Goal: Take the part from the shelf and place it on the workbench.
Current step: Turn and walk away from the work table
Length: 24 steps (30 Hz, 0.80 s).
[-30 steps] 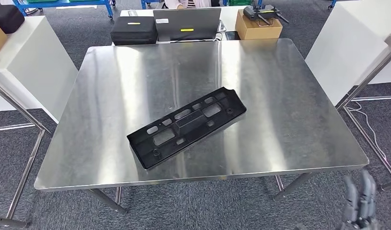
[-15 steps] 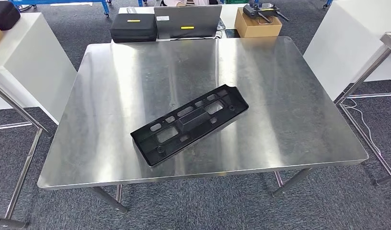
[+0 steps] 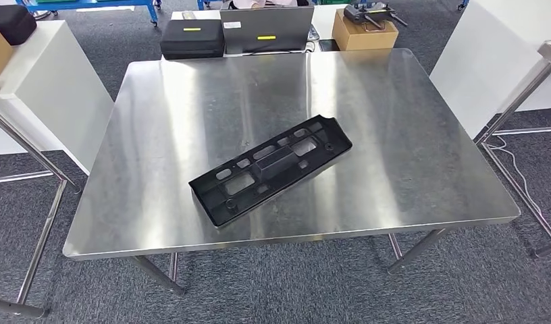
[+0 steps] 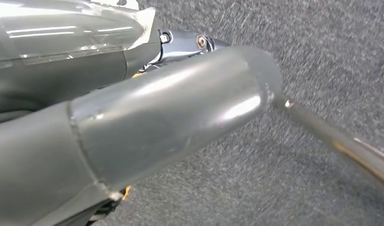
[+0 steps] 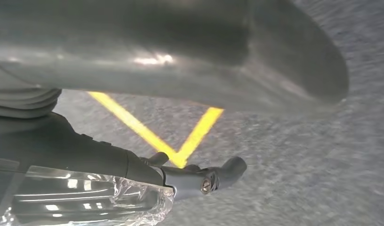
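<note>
One black part point(image 3: 271, 169) lies flat and diagonal near the middle of one steel workbench point(image 3: 408, 142), untouched. Left hand point(image 4: 133, 117) and right hand point(image 5: 180, 52) hang over grey carpet point(image 3: 293, 283); finger posture cannot be told.

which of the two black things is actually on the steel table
The long flat black part, lying diagonally near the steel table middle. The boxy black case with a yellow label sits on a separate surface past the table's far edge.
</note>
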Each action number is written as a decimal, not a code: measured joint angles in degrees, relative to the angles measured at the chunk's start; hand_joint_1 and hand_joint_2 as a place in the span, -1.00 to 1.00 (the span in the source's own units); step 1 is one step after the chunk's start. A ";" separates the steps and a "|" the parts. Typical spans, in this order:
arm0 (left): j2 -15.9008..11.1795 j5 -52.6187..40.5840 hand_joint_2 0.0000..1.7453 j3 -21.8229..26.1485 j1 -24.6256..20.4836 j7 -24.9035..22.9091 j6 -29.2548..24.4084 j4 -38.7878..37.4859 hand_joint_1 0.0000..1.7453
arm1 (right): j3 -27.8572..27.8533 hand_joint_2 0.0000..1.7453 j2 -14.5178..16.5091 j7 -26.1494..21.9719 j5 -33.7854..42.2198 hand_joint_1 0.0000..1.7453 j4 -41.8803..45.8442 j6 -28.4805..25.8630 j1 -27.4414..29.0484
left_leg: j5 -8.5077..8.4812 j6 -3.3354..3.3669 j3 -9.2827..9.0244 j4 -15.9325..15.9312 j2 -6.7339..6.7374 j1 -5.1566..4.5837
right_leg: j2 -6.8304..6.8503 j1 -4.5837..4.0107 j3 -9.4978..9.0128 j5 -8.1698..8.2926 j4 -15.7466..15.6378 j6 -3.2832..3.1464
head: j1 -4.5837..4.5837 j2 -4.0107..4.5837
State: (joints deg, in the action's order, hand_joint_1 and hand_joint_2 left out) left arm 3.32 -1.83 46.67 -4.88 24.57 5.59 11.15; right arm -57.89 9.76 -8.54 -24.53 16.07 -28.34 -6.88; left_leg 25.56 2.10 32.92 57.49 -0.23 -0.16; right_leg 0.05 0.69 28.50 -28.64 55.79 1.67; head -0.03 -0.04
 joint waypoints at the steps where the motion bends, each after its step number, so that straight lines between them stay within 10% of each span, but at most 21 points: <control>1: -0.01 -0.02 -1.00 -0.01 0.00 -0.05 -0.04 -0.01 -1.00 | 0.16 -1.00 -0.02 1.32 -1.25 -1.00 -0.65 -0.11 0.02 | 0.38 -0.30 0.21 0.35 -0.03 0.14 | 0.07 0.19 -0.03 0.27 -0.10 -0.36 | 0.01 0.00; 7: 0.08 -1.04 -1.00 -0.15 0.10 -0.34 0.14 -0.03 -1.00 | 2.66 -1.00 0.08 6.40 -6.82 -1.00 -3.14 -1.21 1.06 | 10.43 -2.12 5.51 16.06 0.06 1.05 | 0.61 0.60 1.42 1.79 0.15 -1.73 | 0.50 0.00; 13: 0.46 -2.22 -1.00 -1.04 -0.24 -0.67 0.17 -0.04 -1.00 | 4.49 -1.00 -0.03 7.85 -8.43 -1.00 -3.84 -1.27 1.28 | 4.72 -2.25 -3.68 1.24 -0.19 1.67 | 0.62 0.28 3.15 2.27 1.85 -0.60 | 0.50 0.00; 16: 0.83 -2.48 -1.00 -1.42 -0.38 -0.96 0.16 -0.06 -1.00 | 5.29 -1.00 -0.11 8.29 -9.26 -1.00 -4.00 -1.27 1.42 | 3.77 -0.57 -2.85 0.98 -0.16 1.11 | 0.50 0.12 3.85 2.86 1.85 0.83 | 0.36 0.00; 19: 1.08 -3.08 -1.00 -1.97 -0.82 -1.37 0.10 -0.05 -1.00 | 5.95 -1.00 -0.15 9.23 -9.95 -1.00 -4.26 -1.11 1.54 | 2.16 1.28 -1.24 0.68 0.12 0.99 | 0.27 0.45 6.68 -1.91 7.85 0.52 | 0.09 0.00; 22: 1.19 -3.68 -1.00 -2.48 -1.05 -1.69 -0.10 -0.04 -1.00 | 6.56 -1.00 -0.11 9.90 -10.19 -1.00 -4.44 -0.95 1.65 | 0.62 1.65 0.89 0.74 0.20 0.59 | 0.21 0.39 9.22 -6.95 17.53 0.58 | -0.11 0.00; 24: 1.36 -3.97 -1.00 -2.69 -1.18 -1.94 -0.25 -0.04 -1.00 | 6.77 -1.00 -0.12 10.07 -10.39 -1.00 -4.46 -0.92 1.70 | -0.39 1.57 2.15 0.77 0.24 0.33 | 0.20 0.22 6.53 -5.81 15.95 1.33 | -0.11 0.00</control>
State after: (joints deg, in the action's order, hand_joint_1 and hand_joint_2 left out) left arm 4.67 -5.80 43.98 -6.06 22.63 5.34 11.10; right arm -51.12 9.64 1.54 -34.92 11.61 -29.26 -5.18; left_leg 25.17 3.67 35.07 58.26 0.00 0.17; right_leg 0.25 0.92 35.03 -34.44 71.74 3.00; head -0.15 -0.04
